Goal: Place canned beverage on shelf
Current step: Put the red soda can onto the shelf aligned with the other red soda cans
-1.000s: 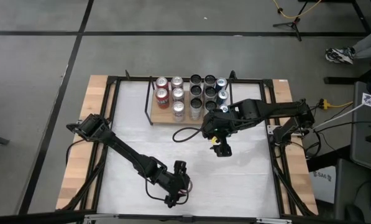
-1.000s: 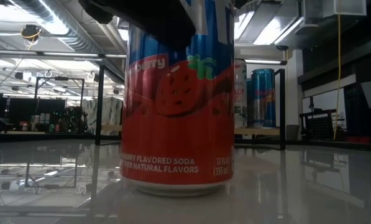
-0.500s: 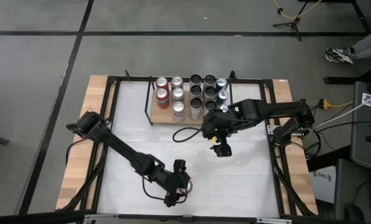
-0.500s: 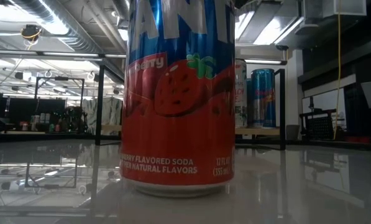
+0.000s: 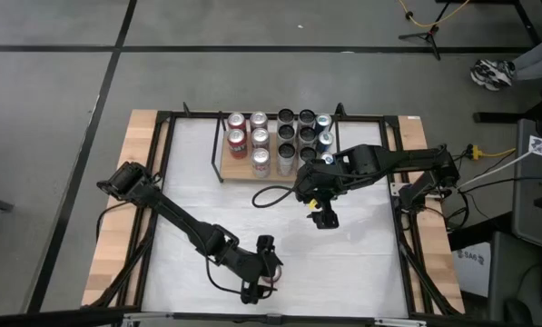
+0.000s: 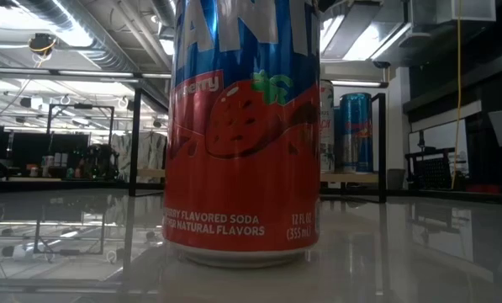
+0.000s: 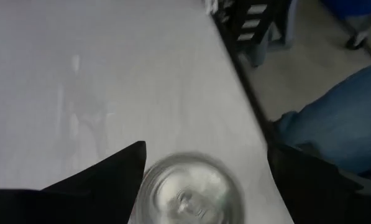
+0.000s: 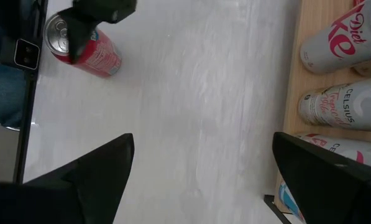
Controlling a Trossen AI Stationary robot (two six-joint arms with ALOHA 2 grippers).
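Two arms over the white table (image 5: 361,263); shelf (image 5: 239,174) at the far edge, crowded with cans. Left gripper (image 5: 257,289) hangs directly above the strawberry soda can (image 6: 244,135) near the front edge, fingers (image 7: 104,177) apart, straddling its lid, no grip yet. Lower squarely, close mid-body. Right gripper (image 5: 325,219) waits spread by the shelf.

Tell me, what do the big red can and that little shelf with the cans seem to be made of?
The red can looks like thin printed metal, probably aluminium: glossy, with highlights down its side and a bare silvery top. The shelf looks like pale unpainted wood, matte with faint grain in the right wrist view, with thin black uprights, seemingly metal.
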